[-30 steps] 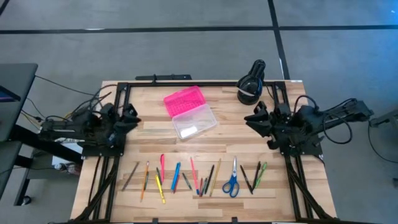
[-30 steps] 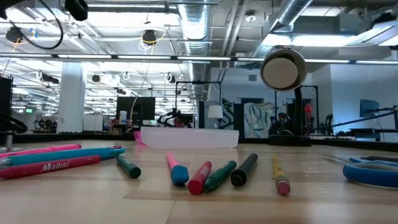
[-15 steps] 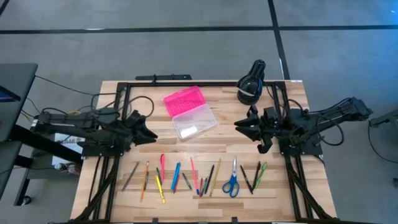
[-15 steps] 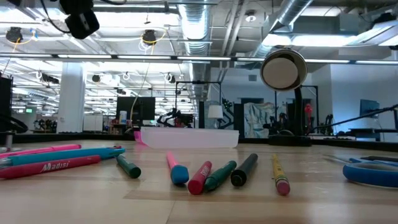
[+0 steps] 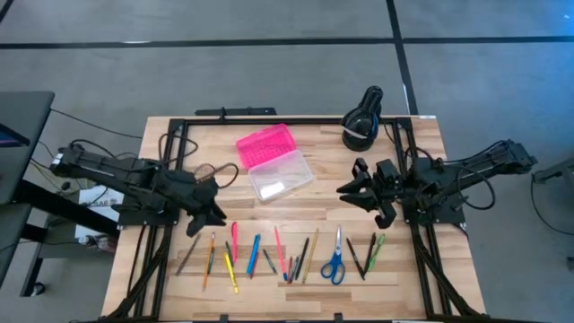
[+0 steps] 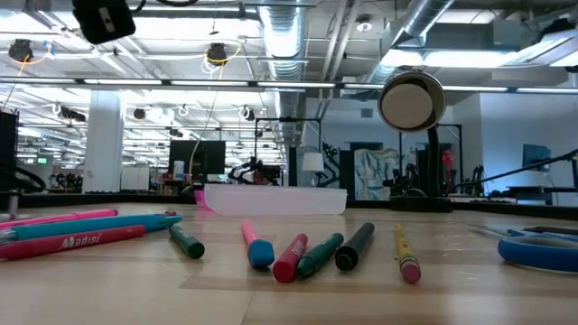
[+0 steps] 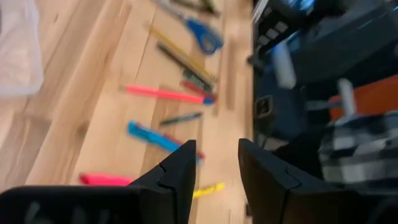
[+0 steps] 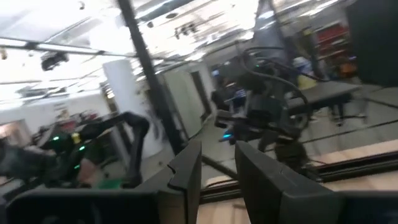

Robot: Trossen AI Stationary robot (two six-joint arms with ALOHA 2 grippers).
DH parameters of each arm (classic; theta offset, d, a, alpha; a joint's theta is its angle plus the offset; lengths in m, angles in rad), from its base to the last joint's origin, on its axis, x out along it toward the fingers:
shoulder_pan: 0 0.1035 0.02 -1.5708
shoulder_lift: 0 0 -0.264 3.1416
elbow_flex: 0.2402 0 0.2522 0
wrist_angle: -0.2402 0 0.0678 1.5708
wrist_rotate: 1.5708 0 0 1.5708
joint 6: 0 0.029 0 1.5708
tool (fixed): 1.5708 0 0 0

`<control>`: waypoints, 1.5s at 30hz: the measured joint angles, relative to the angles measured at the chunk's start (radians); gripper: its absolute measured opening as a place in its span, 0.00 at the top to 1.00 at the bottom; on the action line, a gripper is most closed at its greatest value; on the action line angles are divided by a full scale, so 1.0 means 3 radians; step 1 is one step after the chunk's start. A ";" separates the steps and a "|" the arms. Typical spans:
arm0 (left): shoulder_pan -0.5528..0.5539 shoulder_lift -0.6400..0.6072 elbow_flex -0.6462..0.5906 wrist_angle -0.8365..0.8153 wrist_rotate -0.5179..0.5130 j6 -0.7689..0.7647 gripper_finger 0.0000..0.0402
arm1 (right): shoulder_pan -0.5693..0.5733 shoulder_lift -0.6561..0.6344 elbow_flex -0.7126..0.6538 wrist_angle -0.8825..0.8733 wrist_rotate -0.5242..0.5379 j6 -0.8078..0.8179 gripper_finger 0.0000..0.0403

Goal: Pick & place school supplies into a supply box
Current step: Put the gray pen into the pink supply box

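Wood-grain surface (image 5: 296, 135) carries everything. The left hand (image 5: 213, 199) hangs over its left part with its two fingers (image 7: 180, 171) apart and nothing between them. Just ahead of it and toward the near edge lies the row of school supplies (image 5: 278, 253): a dark pencil (image 5: 187, 253) and an orange one (image 5: 209, 258) closest to that hand, then a pink pen (image 5: 234, 240), a yellow one (image 5: 230, 273) and a blue one (image 5: 254, 253), with more pens and pencils farther along. The blue-handled scissors (image 5: 334, 257) lie nearer the right hand (image 5: 352, 186), just on its near side, with green and dark pencils (image 5: 369, 253) beside them.

That right hand hovers over the right part of the surface, its fingers (image 8: 186, 171) also parted and empty. The supply box (image 5: 272, 162) sits open between the two hands and a little beyond them, its pink lid (image 5: 264, 146) folded back from the clear base (image 5: 280, 176); the base holds none of the supplies. A black round device (image 5: 360, 119) stands beyond the right hand at the far edge.
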 joint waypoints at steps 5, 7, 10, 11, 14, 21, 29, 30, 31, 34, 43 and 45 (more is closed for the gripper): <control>-0.0307 0.0148 0.0084 -0.0419 -0.0400 -0.0258 0.72 | 0.0059 0.0201 0.0437 -0.0796 -0.0045 -0.0020 0.77; -0.0449 0.0203 0.0084 -0.0606 -0.0574 -0.0463 0.72 | 0.0070 0.0294 0.0587 -0.1087 -0.0047 -0.0029 0.77; -0.0675 0.0313 0.0084 -0.0886 -0.0835 -0.0876 0.72 | 0.0063 0.0425 0.0709 -0.1281 -0.0048 -0.0068 0.77; -0.0738 0.0354 0.0084 -0.0959 -0.0889 -0.1015 0.72 | 0.0063 0.0454 0.0722 -0.1279 -0.0048 -0.0094 0.77; -0.0905 0.0511 0.0084 -0.1232 -0.0943 -0.1510 0.72 | 0.0054 0.0496 0.0740 -0.1271 -0.0047 -0.0118 0.77; -0.1202 0.0976 0.0083 -0.1775 -0.0754 -0.2572 0.72 | -0.0042 0.0505 0.0743 -0.1268 -0.0057 -0.0118 0.77; -0.1422 0.1502 0.0083 -0.1792 -0.0510 -0.3075 0.72 | -0.0069 0.0505 0.0742 -0.1267 -0.0067 -0.0117 0.77; -0.1433 0.1566 0.0083 -0.1792 -0.0447 -0.3100 0.72 | -0.0069 0.0505 0.0742 -0.1267 -0.0068 -0.0118 0.77; -0.1443 0.1627 0.0083 -0.1792 -0.0379 -0.3119 0.72 | -0.0069 0.0505 0.0742 -0.1267 -0.0070 -0.0117 0.77; -0.1491 0.1795 0.0081 -0.1792 -0.0209 -0.3129 0.72 | -0.0069 0.0505 0.0742 -0.1267 -0.0071 -0.0117 0.77; -0.1721 0.1991 -0.0001 -0.1499 -0.0193 -0.3404 0.61 | -0.0066 0.0505 0.0741 -0.1267 -0.0072 -0.0117 0.77; -0.1761 0.1991 -0.0067 -0.1479 -0.0164 -0.3531 0.57 | -0.0067 0.0505 0.0741 -0.1267 -0.0072 -0.0117 0.77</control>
